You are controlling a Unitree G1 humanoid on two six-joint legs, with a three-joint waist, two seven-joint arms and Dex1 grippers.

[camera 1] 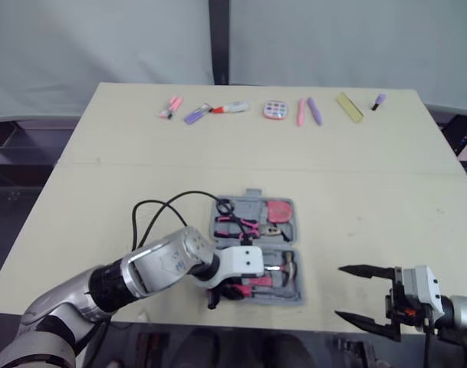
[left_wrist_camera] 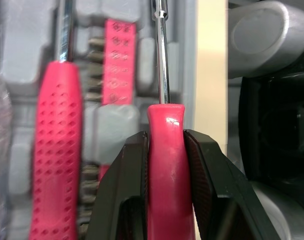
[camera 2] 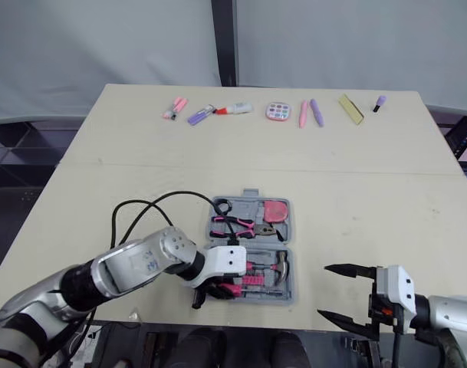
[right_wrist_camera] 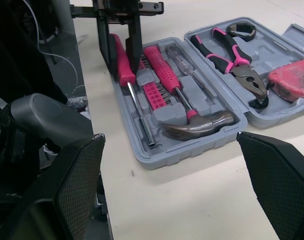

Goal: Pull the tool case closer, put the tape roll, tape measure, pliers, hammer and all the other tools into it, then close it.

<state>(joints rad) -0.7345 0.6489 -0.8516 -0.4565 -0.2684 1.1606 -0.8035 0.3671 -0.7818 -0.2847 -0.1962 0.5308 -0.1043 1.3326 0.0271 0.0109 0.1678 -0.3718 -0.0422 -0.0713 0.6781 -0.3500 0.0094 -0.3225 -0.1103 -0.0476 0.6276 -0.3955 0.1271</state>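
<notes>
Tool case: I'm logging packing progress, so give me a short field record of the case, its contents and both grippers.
case: tool case, open flat on the table
near half: hammer, bit holder, screwdriver
far half: pliers, tape measure
left gripper: shut on the screwdriver handle, at the case's near half
right gripper: open, holding nothing, to the right of the case
lid: not yet closed
</notes>
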